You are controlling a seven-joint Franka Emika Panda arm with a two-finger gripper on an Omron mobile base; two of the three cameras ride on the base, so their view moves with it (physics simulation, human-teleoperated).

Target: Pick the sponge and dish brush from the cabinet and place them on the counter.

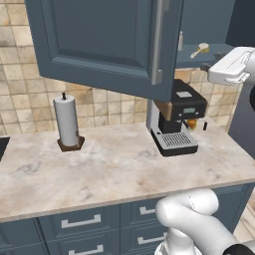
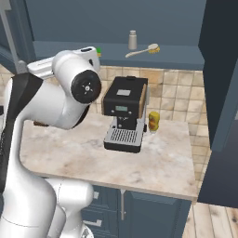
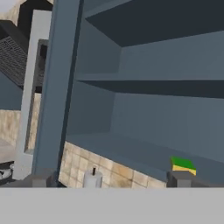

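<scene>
Tool (image 3: 109,178): jaws spread wide, holding nothing, touching nothing; raised to the level of the cabinet's lowest shelf, facing into the open cupboard.
Fingertips (image 3: 180,177): two dark tips at the bottom of the hand view, one just below the sponge, with no contact visible.
Sponge (image 3: 183,165): green over yellow, lying flat on the lowest shelf near its front edge, just beyond the right-hand tip.
Dish brush (image 2: 143,50): lying on the same shelf, further right, handle pointing left, bristle head to the right; well apart from the tool.
Shaker (image 2: 133,40): small grey cylinder, upright, just behind the brush handle.
Cabinet (image 1: 104,45): door swung open, long silver bar handle along its edge.
Bench (image 1: 114,164): beige marble, carrying a coffee machine (image 2: 124,118) below the shelf and a paper towel roll (image 1: 67,122) far left.
</scene>
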